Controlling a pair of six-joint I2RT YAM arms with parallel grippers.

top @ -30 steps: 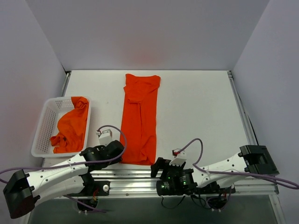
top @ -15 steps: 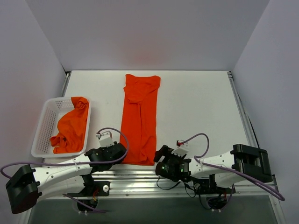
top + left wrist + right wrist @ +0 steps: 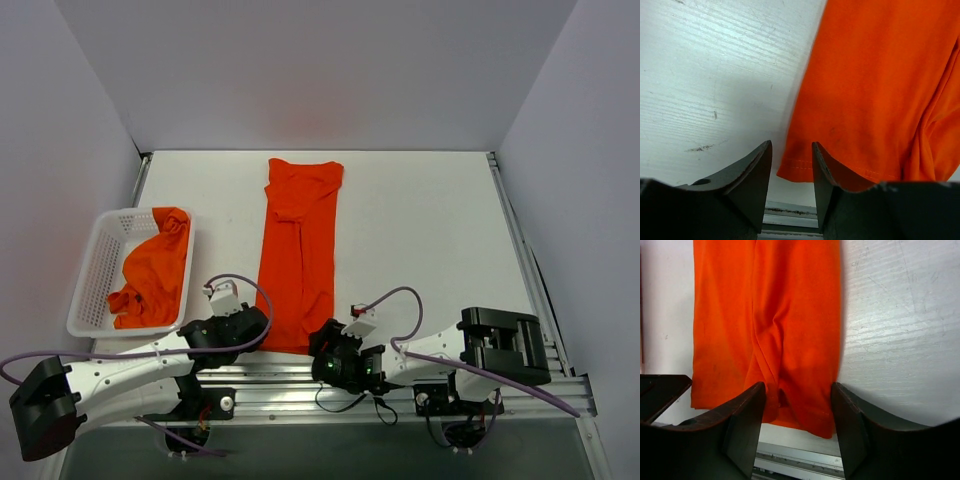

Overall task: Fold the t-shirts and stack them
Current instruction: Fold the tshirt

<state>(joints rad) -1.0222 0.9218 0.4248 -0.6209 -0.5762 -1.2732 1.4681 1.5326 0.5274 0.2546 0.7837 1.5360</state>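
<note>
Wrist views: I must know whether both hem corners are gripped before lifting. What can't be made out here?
1. Top view: the arms cover the table shirt's near hem, hiding any finger contact.
2. Left wrist: left fingers straddle the hem corner; whether they touch it is unclear.
3. Right wrist: right fingers straddle the hem; the top edge cuts off the shirt's far end.
4. Basket: crumpled cloth, one shirt or several unclear.

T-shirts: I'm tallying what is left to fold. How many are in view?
2. One t-shirt lies folded into a long strip on the table; a second t-shirt is bunched in the white basket at left. More may be hidden beneath it.
</note>
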